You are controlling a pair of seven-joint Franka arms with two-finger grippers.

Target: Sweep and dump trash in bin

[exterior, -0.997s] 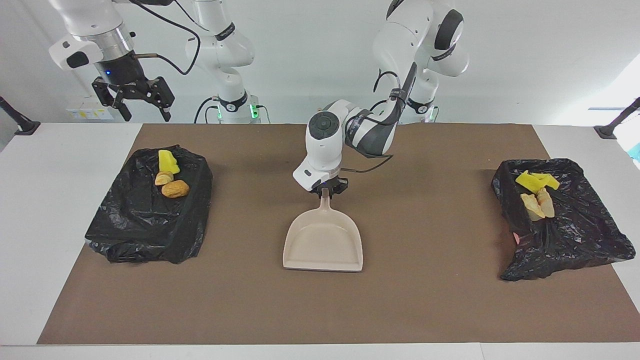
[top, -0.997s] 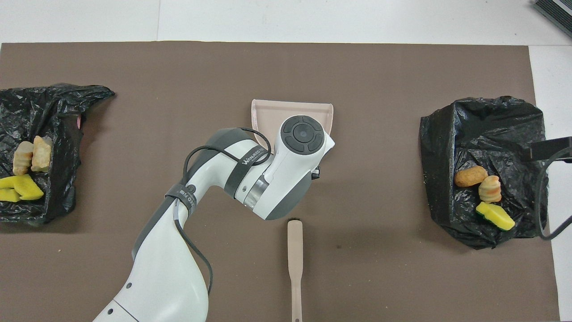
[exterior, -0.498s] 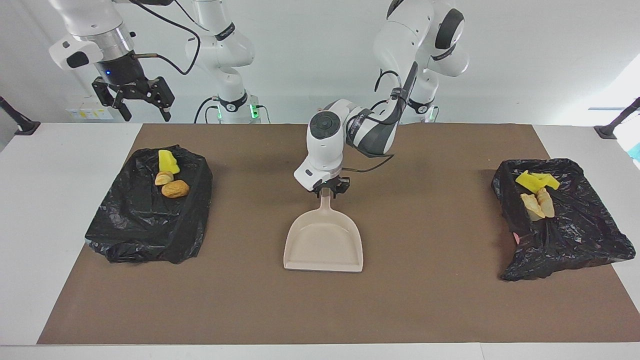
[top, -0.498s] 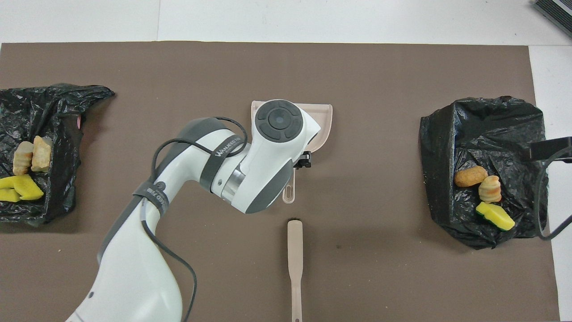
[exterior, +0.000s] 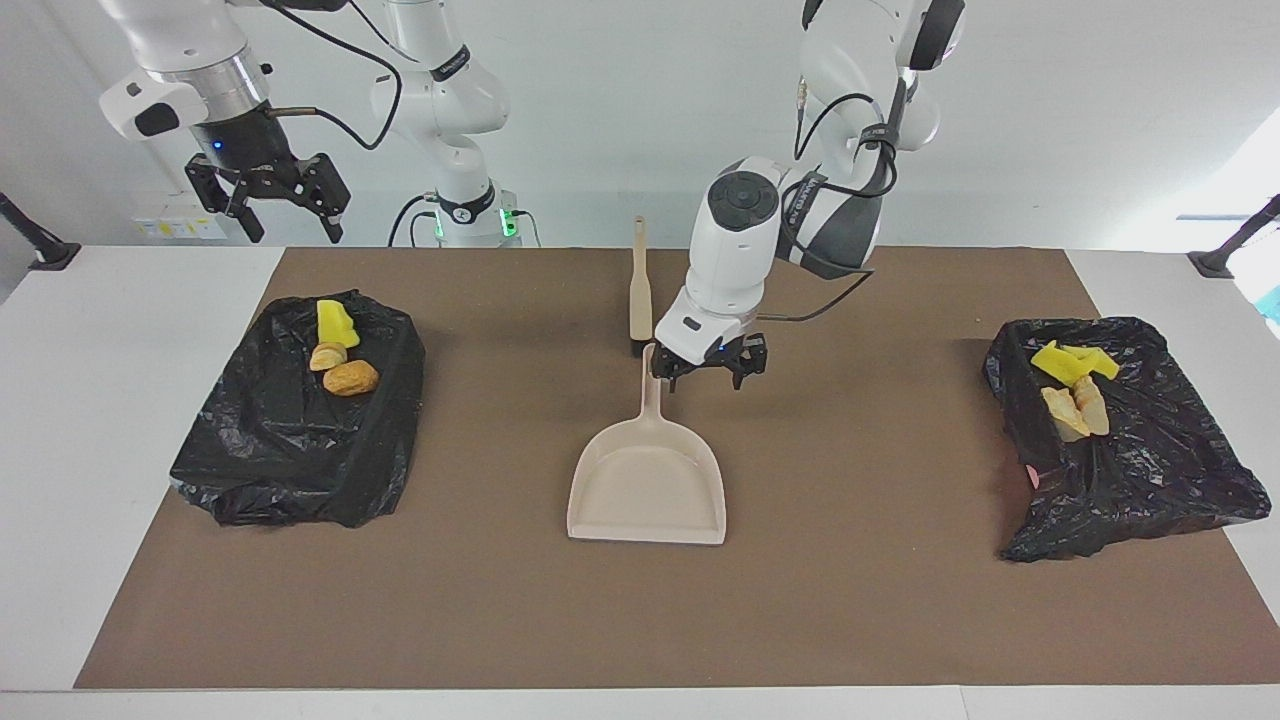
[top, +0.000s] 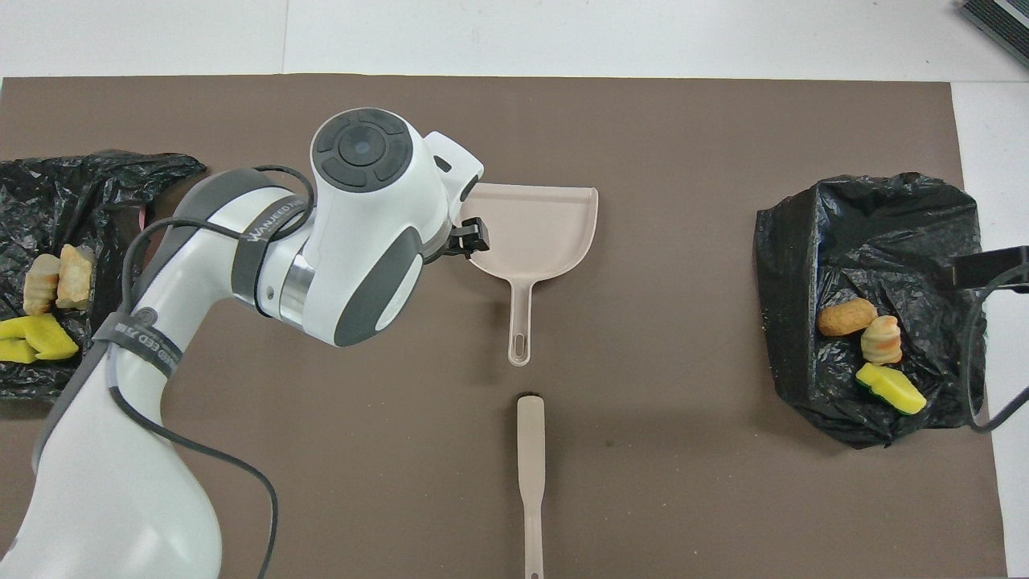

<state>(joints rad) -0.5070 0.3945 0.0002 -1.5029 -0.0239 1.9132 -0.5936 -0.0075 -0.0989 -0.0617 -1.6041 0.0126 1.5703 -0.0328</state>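
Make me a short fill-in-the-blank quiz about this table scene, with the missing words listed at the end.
1. The dustpan lies flat on the brown mat and holds ____ scraps.
2. The brush lies ____ to the robots than the dustpan.
3. The left tool is open and grips ____.
4. The trash scraps lie on two ____ bags.

Missing words: no; nearer; nothing; black

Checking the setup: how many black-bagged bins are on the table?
2: one bin at the right arm's end of the table, the other bin at the left arm's end. None looks hidden.
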